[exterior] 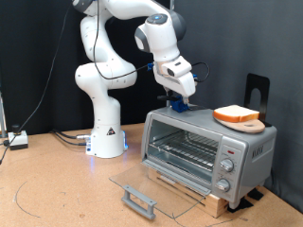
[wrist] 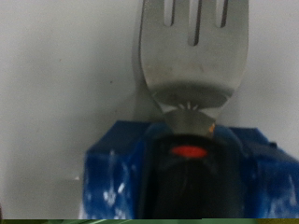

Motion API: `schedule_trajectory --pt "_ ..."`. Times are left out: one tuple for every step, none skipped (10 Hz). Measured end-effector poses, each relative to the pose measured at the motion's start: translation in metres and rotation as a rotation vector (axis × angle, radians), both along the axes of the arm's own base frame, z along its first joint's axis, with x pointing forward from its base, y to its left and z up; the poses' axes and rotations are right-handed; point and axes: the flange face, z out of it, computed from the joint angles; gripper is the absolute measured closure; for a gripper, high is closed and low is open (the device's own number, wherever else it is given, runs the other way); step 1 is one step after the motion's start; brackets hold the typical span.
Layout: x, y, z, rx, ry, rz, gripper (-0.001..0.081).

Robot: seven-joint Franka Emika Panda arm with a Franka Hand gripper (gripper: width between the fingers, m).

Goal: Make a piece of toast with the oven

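Observation:
The oven (exterior: 248,145) stands at the exterior view's right with its glass door (exterior: 128,177) dropped open and its wire rack (exterior: 185,151) bare. The piece of toast (exterior: 235,113) lies on a round wooden board (exterior: 250,125) on the oven's top, right of centre. My gripper (exterior: 180,102) hovers just over the left end of the oven's top, apart from the toast. In the wrist view my gripper (wrist: 187,154) has blue fingers (wrist: 112,177) open around the black handle of a slotted metal spatula (wrist: 192,56), whose blade points out over a pale grey surface.
The door handle (exterior: 139,200) juts out low in front of the oven. Two knobs (exterior: 227,165) sit on its right side. A black stand (exterior: 258,90) rises behind the oven. The robot base (exterior: 106,132) is at the left, with cables (exterior: 14,140) on the table.

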Motion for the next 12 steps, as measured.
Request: schedule_trajectory --pt "-0.001 0.002 -0.002 -0.003 -0.002 0.002 -0.0003" --pt "-0.001 0.004 -0.004 -0.007 -0.004 0.005 -0.0003" --pt "-0.002 0.005 -0.005 -0.011 -0.006 0.006 -0.0003" --pt "-0.002 0.006 -0.006 -0.015 -0.01 0.006 -0.0003" --pt "-0.001 0.006 -0.007 -0.019 -0.018 0.005 -0.0003" --pt "-0.001 0.006 -0.008 -0.023 -0.022 0.005 -0.0003" --pt "-0.001 0.007 -0.009 -0.024 -0.02 0.006 -0.0003" --pt "-0.001 0.007 -0.011 -0.026 -0.016 0.007 -0.0003" --pt "-0.001 0.008 -0.012 -0.028 -0.013 0.008 -0.0003" --pt "-0.001 0.008 -0.013 -0.031 -0.014 0.009 -0.0003" --pt "0.0 0.009 -0.014 -0.035 -0.018 0.009 -0.0003" --pt "0.001 0.01 -0.015 -0.038 -0.022 0.008 -0.0003"
